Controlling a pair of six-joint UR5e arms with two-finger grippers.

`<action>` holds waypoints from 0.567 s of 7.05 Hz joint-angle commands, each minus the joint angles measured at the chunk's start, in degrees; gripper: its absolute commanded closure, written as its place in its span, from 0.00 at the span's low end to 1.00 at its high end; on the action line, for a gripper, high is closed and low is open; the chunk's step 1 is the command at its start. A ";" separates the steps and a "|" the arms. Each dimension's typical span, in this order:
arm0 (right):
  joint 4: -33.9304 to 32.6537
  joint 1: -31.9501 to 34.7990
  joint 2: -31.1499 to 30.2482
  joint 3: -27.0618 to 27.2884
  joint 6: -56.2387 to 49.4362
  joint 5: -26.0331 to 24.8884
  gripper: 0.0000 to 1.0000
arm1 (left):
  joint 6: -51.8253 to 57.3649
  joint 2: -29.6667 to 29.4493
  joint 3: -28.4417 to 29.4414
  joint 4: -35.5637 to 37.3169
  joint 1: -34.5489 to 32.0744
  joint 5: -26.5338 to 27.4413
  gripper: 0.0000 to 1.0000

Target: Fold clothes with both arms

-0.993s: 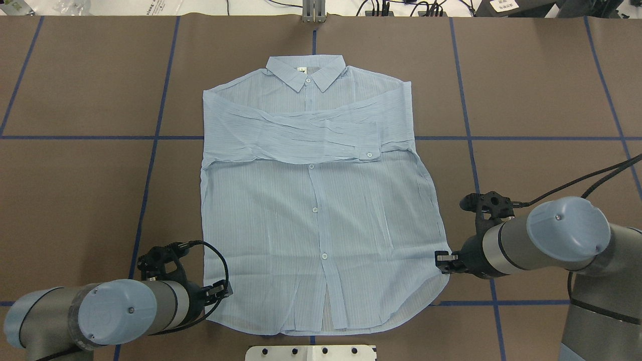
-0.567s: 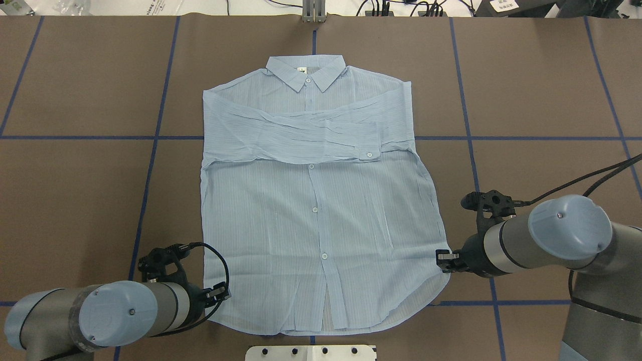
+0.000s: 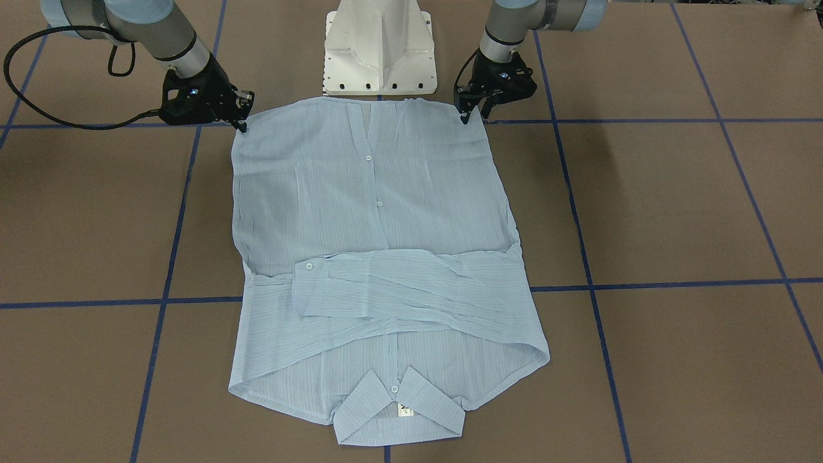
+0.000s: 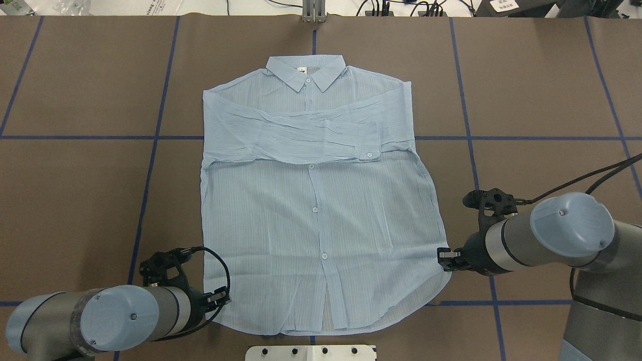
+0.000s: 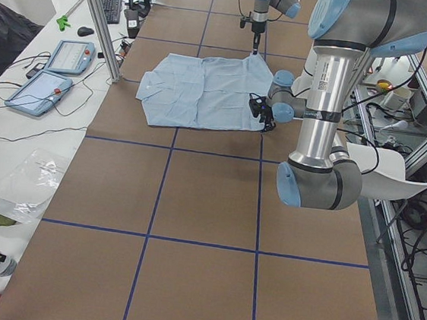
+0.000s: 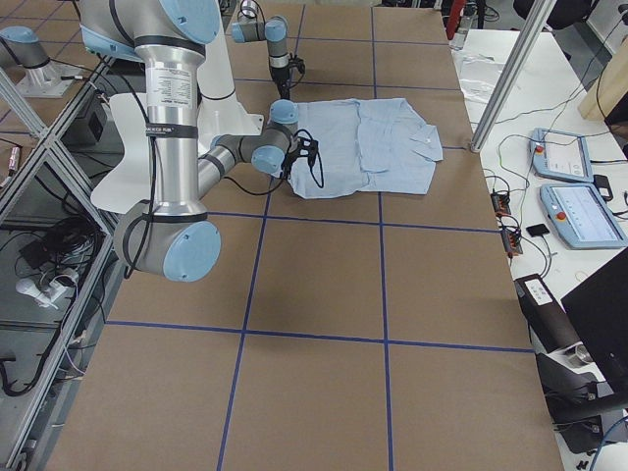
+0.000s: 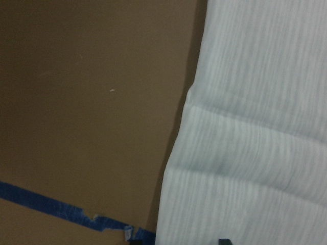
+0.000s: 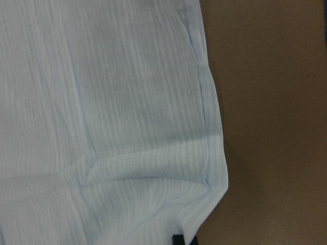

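Shirt [image 4: 311, 225] lies flat, sleeves crossed over the chest, hem nearest the pedestal base [image 3: 379, 51]. My left gripper [image 4: 221, 297] and right gripper [image 4: 443, 260] flank that base at the hem corners, seemingly placed to fold the hem collarward. The left gripper is part open, the right one shut.

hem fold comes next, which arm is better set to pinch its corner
Right, narrowly: the right tool sits by the rounded hem corner of the shirt; the left tool, at the other hem corner, is still part open.

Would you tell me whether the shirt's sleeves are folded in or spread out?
Folded in: both sleeves lie across the chest of the shirt, a buttoned cuff on top.
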 commanded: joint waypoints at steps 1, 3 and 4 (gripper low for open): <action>-0.03 0.13 -0.18 -0.08 0.00 0.01 1.00 | 0.00 0.00 0.00 0.00 0.21 -0.09 0.41; -0.03 0.74 -0.27 -0.08 0.00 0.88 1.00 | 0.00 -0.17 0.00 0.00 0.39 -0.09 0.53; -0.12 0.74 -0.18 -0.26 0.00 0.97 1.00 | 0.00 -0.09 0.00 0.00 0.39 -0.09 0.63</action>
